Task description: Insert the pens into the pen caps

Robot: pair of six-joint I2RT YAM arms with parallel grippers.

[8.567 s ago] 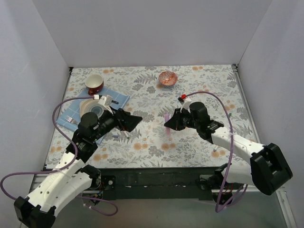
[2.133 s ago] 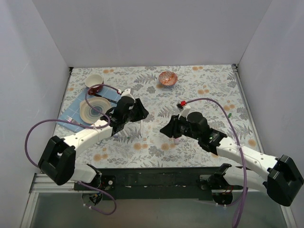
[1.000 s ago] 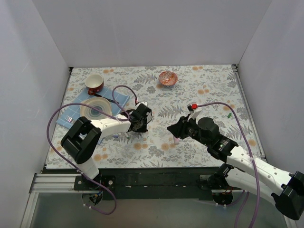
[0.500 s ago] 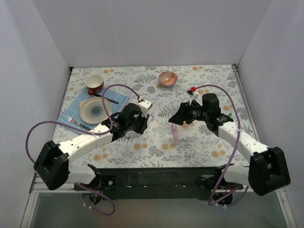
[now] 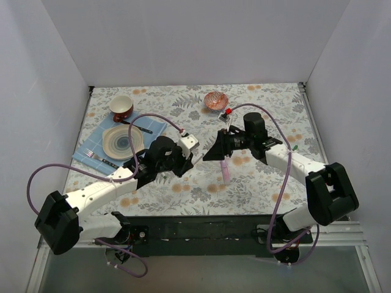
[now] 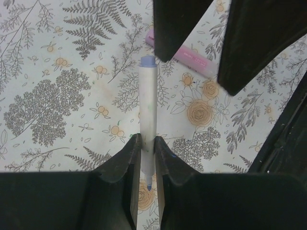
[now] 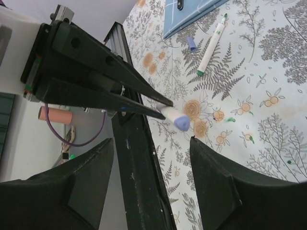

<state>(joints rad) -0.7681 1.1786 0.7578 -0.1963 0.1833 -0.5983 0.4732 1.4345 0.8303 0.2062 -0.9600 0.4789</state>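
Centre of the floral tablecloth (image 5: 263, 116): short pink marker (image 5: 225, 171), flat on the cloth, touched by neither arm.

Just left of the marker: left gripper (image 6: 146, 143), pressed together on a slim white-barrelled pen (image 6: 147, 98). Grip close to the blue writing tip; rounded purple-blue rear end free and pointing toward the right gripper. Pen held in the air, clear of the cloth.

Just above and behind the marker: right gripper (image 7: 151, 143), jaws spread wide with nothing between them. Fingers (image 6: 180, 28) facing the free end of the held pen, near it but apart.

On the far side of the left gripper from the marker: green-tipped pen (image 7: 211, 42) and loose purple-blue cap (image 7: 191, 43), side by side on the cloth, separate, by the edge of the blue placemat (image 7: 192, 12).

Well left of the marker: striped plate (image 5: 107, 141) on the placemat, red-and-white cup (image 5: 121, 107) at the mat's far corner.

Well behind the marker: copper-coloured bowl (image 5: 215, 100).
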